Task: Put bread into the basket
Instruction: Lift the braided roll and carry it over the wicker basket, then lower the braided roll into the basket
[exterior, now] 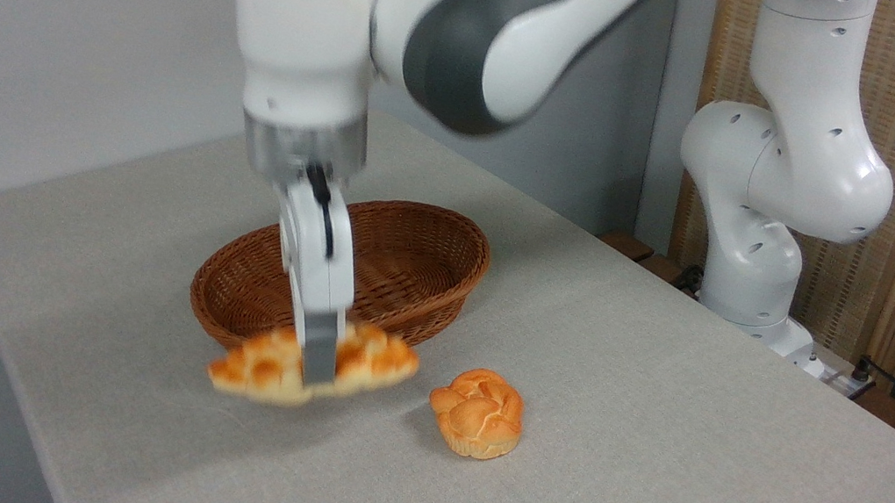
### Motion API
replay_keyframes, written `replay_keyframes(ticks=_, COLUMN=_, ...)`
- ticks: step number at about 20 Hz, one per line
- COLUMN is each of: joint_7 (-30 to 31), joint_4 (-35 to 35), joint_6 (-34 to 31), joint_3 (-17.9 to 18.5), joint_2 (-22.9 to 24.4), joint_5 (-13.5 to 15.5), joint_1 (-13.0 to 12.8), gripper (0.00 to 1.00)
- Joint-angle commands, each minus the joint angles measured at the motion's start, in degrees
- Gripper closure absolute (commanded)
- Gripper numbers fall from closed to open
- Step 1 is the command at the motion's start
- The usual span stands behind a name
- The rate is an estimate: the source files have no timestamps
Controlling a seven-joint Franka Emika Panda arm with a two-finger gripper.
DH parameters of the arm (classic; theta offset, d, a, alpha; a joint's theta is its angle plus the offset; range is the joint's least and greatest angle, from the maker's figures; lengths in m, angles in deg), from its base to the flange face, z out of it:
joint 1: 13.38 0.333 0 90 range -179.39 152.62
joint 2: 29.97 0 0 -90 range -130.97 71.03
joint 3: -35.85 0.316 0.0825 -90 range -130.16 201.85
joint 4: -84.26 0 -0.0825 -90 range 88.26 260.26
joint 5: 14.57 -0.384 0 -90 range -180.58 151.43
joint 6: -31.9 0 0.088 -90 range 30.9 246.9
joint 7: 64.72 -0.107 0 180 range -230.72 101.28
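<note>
The bread [370,357], a long golden braided loaf, hangs in the air just in front of the basket's near rim, slightly blurred. My gripper [316,374] is shut on the bread across its middle, with one grey finger showing on the near side. The basket [419,265], an oval brown wicker one, stands behind the gripper with nothing visible inside it. The arm's wrist rises above the basket's left half.
A small round knotted orange bun [477,412] lies on the grey tablecloth to the right of the lifted loaf. The arm's white base [751,270] stands at the table's far right. The table's left and near edges drop away close by.
</note>
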Motion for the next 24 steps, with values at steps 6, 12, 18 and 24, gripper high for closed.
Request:
replay_keyframes(ticks=6, joint_7=19.20, joint_4=-4.00, joint_6=-7.02, joint_3=-8.54, joint_2=-0.90, joint_5=5.00, joint_1=-0.56, gripper=0.44)
replay_keyframes(ticks=12, joint_7=26.33, joint_4=-3.91, joint_6=-7.02, joint_3=-9.86, joint_2=-3.53, joint_5=4.30, joint_1=-3.55, gripper=0.05)
replay_keyframes(ticks=18, joint_7=26.42, joint_4=-4.00, joint_6=-6.93, joint_3=-9.86, joint_2=-3.89, joint_5=4.38, joint_1=-3.81, gripper=0.00)
replay_keyframes(ticks=24, joint_7=26.42, joint_4=-4.00, joint_6=-6.93, joint_3=-9.86, joint_2=-3.89, joint_5=4.30, joint_1=-3.81, gripper=0.00)
